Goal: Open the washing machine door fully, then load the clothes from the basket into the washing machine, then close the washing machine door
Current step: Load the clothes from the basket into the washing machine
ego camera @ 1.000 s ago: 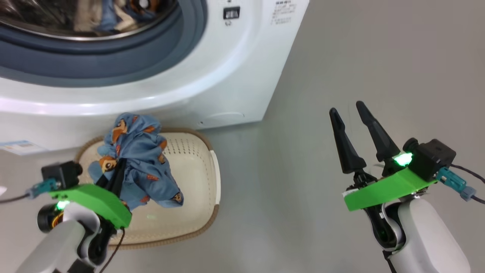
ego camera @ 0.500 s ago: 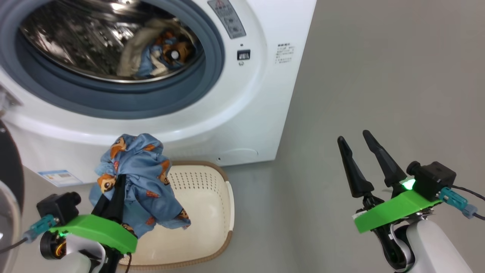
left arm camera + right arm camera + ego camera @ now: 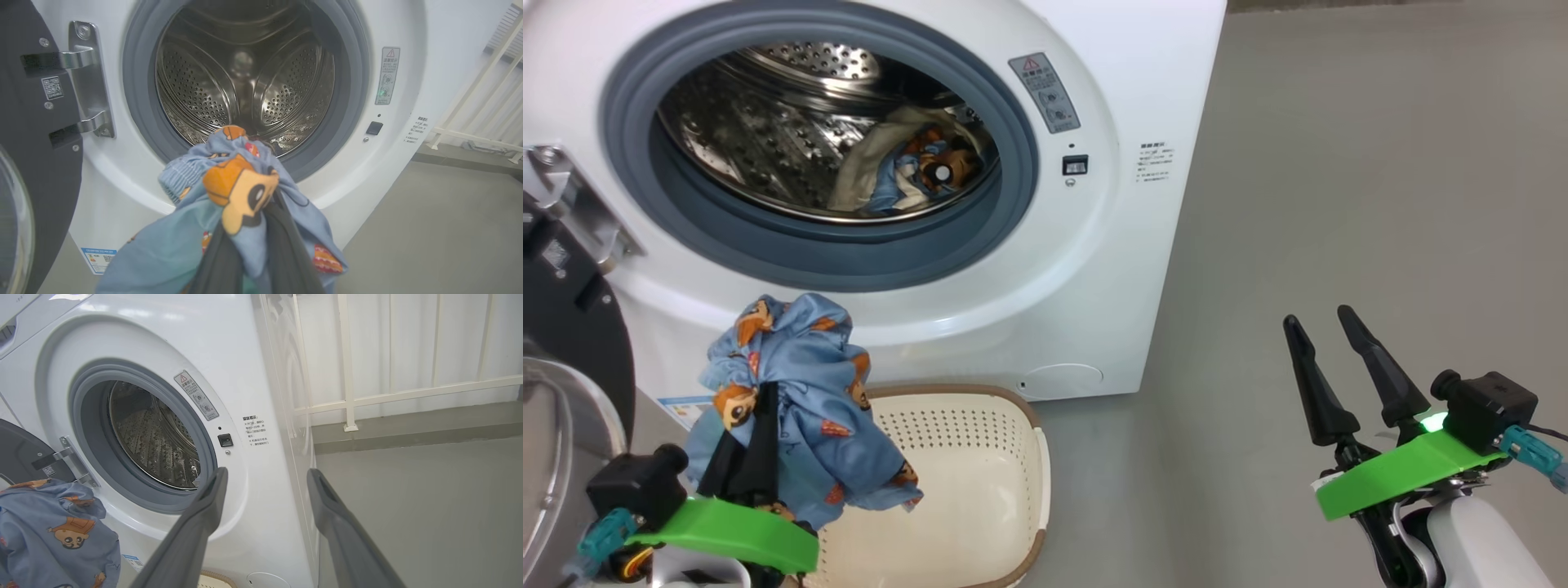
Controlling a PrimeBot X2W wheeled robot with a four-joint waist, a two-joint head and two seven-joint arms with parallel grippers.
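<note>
Head view: left tool (image 3: 758, 420) level.

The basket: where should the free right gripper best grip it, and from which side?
Probably the white side handle on the right rim of the basket, from above, with the open right gripper straddling it, one finger inside, one outside. That wall is thin, upright, and nearest that arm.

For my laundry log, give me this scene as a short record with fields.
door: washing machine door open, at left
loaded: cream and blue clothes in the drum
basket: basket stands before the washing machine
left: left gripper shut on blue printed garment, above basket
right: right gripper open, holding nothing
</note>
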